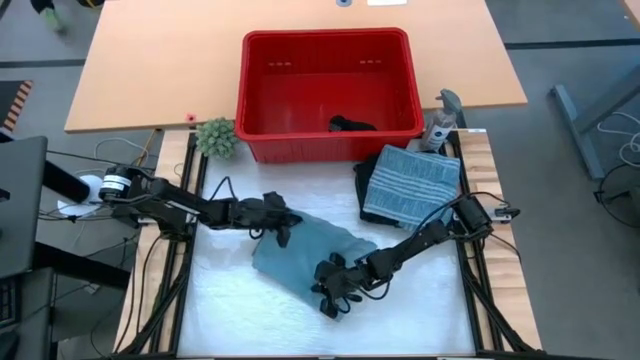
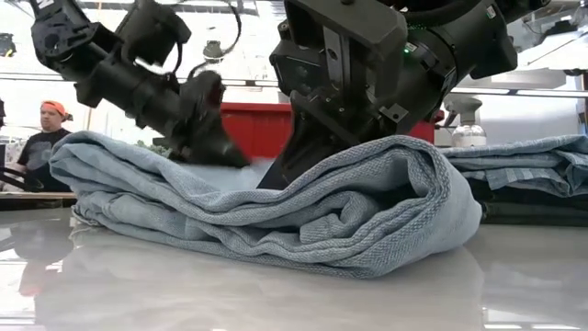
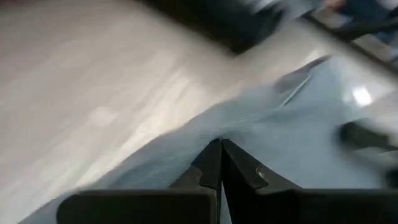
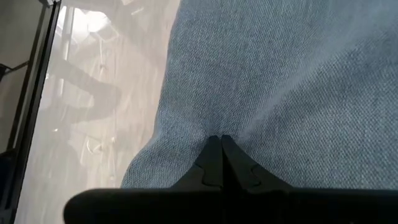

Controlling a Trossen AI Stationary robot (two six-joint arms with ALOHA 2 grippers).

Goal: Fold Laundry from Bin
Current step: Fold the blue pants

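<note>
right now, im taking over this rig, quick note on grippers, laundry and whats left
Left gripper: shut, moving above the far edge of the light blue cloth at mid-table.
Right gripper: shut, on the near edge of the same cloth.
Whether the right one pinches the fabric cannot be told.
Done: a striped cloth lies folded on a dark piece beside the red bin.
Left: the blue cloth is doubled over but loose, so its fold looks unfinished; one dark garment is in the bin.
</note>
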